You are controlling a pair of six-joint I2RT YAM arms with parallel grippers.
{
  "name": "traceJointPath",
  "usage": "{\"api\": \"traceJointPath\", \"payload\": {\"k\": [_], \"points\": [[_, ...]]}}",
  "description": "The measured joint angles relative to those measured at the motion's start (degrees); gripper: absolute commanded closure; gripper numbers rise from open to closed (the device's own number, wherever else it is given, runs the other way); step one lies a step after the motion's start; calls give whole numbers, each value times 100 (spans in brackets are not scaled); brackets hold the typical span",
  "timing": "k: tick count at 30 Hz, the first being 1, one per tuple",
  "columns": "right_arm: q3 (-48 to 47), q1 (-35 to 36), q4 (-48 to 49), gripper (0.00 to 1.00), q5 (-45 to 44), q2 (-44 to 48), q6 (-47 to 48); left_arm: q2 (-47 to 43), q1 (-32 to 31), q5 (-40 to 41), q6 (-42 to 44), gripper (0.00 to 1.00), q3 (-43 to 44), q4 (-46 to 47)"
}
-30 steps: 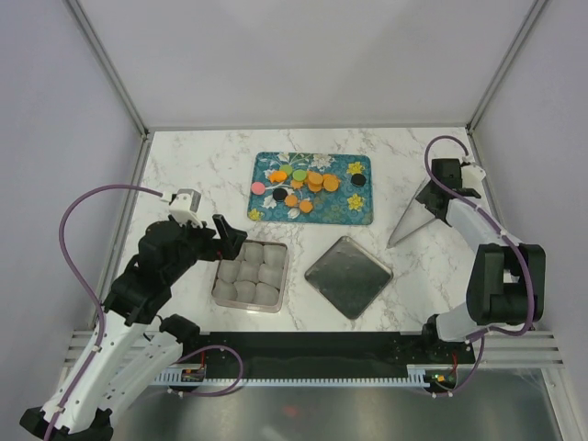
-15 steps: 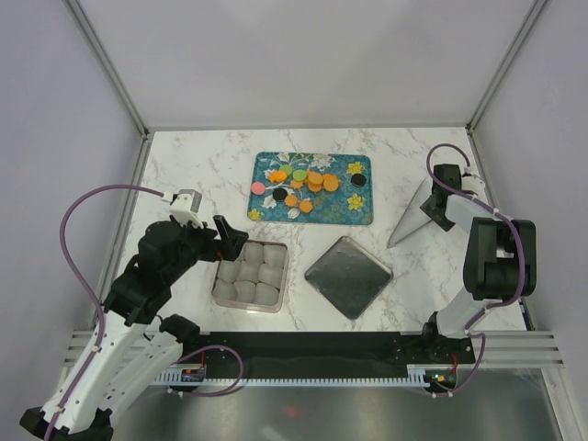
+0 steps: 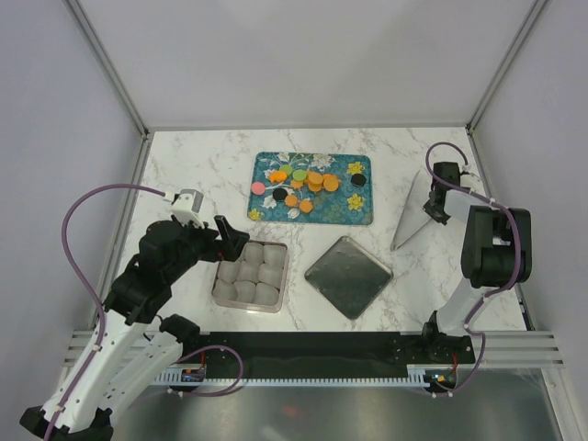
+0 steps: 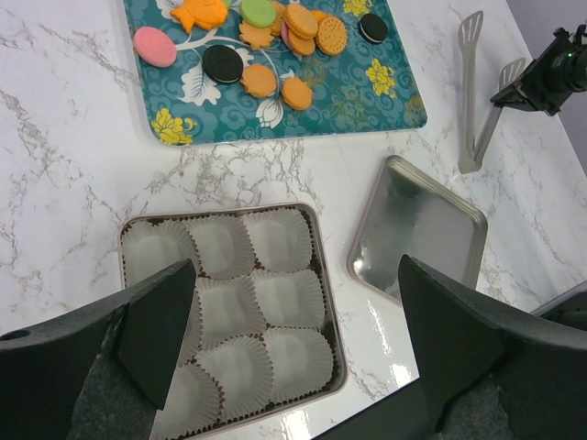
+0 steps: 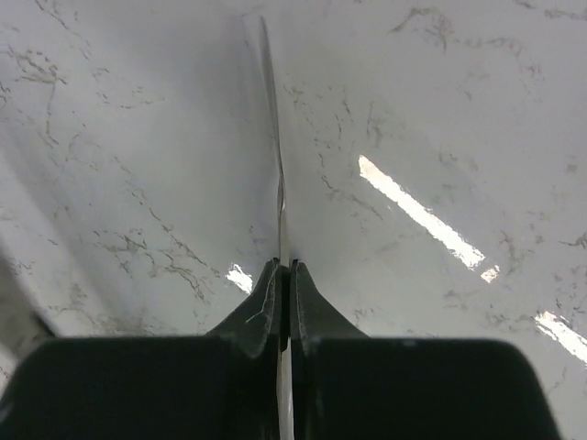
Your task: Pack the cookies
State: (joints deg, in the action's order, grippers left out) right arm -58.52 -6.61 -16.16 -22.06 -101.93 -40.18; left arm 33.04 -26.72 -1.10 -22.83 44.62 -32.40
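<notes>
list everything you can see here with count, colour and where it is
cookies: many, overlapping; mostly orange, some black, one pink, two green; on the tray
tray: one, teal with flowers, far middle of the table
tin: one, silver, near left of centre
paper cups: nine, white, three by three in the tin
lid: one, silver, flat beside the tin
tongs: one pair, silver, right side
table: one, white marble
left gripper: black, open, above the tin
right gripper: black, shut on the tongs
</notes>
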Motion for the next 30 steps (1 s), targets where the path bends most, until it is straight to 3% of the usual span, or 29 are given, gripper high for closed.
{"api": "traceJointPath", "payload": {"k": [8, 16, 22, 30], "points": [[-103, -31, -15, 100, 426, 28, 227, 267, 0, -382, -17, 0, 0, 9], [-490, 166, -13, 100, 1919, 1117, 378, 435, 2, -1154, -378, 0, 0, 557], [-669, 1386, 890, 100, 3084, 1779, 107, 876, 2, -1923, -835, 0, 0, 1460], [-664, 2822, 2682, 100, 4225, 1703, -1029, 1580, 2, -2627, -1316, 0, 11, 2610]]}}
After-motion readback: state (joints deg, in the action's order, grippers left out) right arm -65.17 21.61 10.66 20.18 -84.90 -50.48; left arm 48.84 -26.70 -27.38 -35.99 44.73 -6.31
